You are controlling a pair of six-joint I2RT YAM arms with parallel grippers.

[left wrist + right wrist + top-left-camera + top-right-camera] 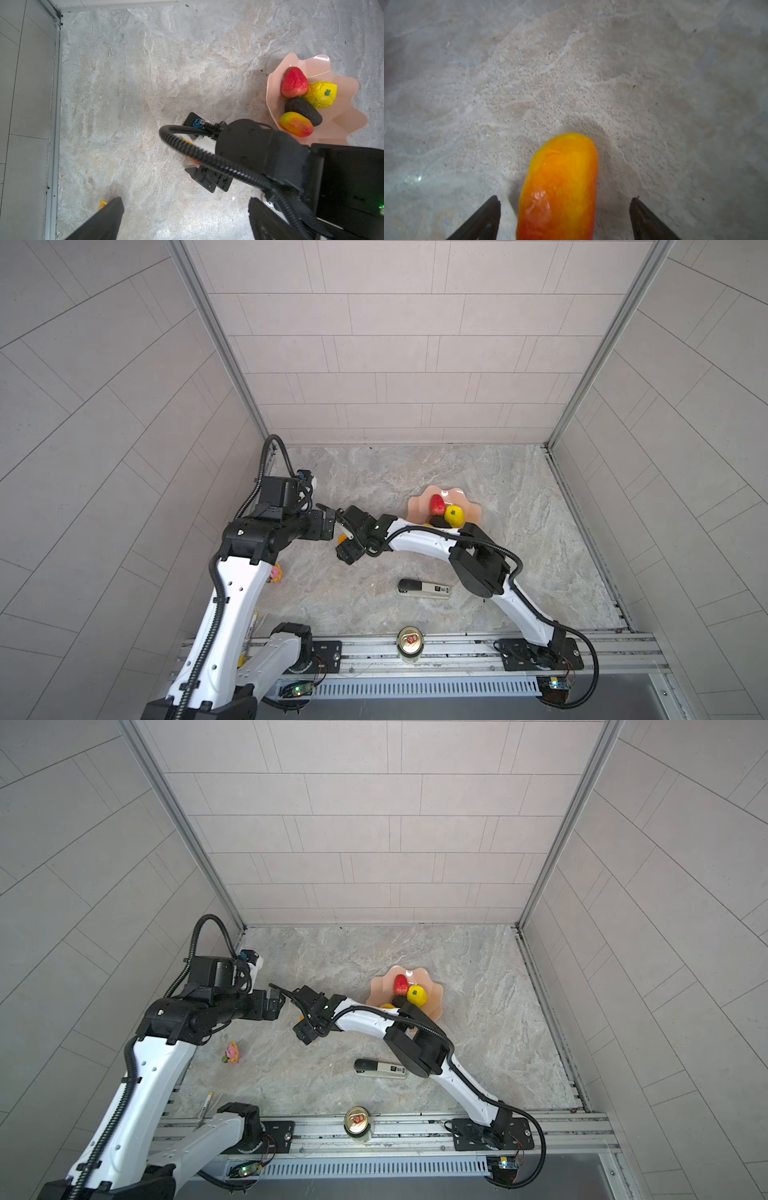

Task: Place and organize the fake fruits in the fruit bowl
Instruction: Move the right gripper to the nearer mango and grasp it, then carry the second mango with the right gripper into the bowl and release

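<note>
Robot lab test cell: tile-look panel walls (395,344), aluminium frame posts (222,344), marble-look tabletop (374,472), base rail (457,649), exposed circuit board (297,691).

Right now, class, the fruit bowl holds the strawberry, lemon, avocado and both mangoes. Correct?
No: the fruit bowl holds the strawberry, lemon, avocado and only one mango, per the left wrist view; the second mango lies on the table.

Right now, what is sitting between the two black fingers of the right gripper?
An orange-yellow mango, lying on the table, untouched by the open right gripper; the right wrist view shows it.
</note>
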